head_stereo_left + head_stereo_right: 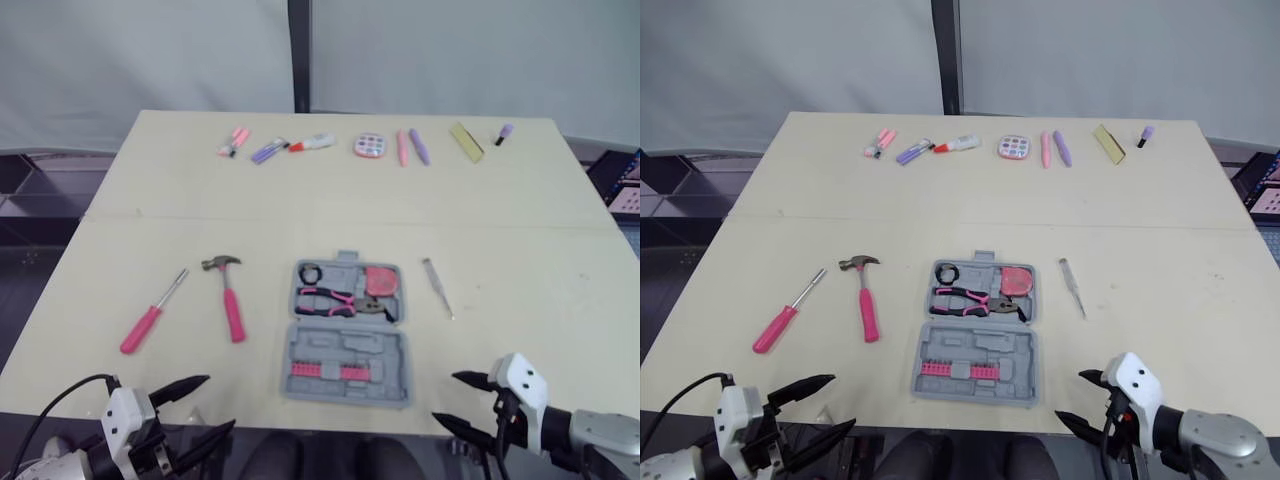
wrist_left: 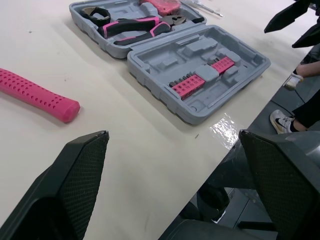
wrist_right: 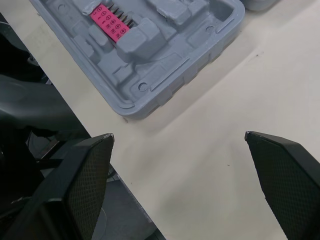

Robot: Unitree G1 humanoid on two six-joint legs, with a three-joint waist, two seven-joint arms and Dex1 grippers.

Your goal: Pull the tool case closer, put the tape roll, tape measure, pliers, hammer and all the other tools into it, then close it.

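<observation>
The grey tool case [image 1: 346, 352] lies open near the table's front edge. Its far half holds a black tape roll [image 1: 309, 273], pink-handled pliers [image 1: 335, 300] and a pink tape measure [image 1: 381, 281]. The near half carries a pink bit strip [image 1: 325, 371]. Left of the case lie a pink-handled hammer [image 1: 229, 296] and a pink-handled screwdriver [image 1: 150, 315]. A thin metal tool [image 1: 437, 287] rests to the right. My left gripper [image 1: 215, 405] hangs open at the front edge, left of the case. My right gripper [image 1: 447, 397] is open too, just right of the case's near corner [image 3: 131, 107].
A row of small items lines the far side of the table [image 1: 520, 220]: pink and purple pens [image 1: 411, 146], a glue tube [image 1: 312, 143], a round pink palette [image 1: 369, 146] and a yellow pad [image 1: 466, 141]. A grey curtain hangs behind.
</observation>
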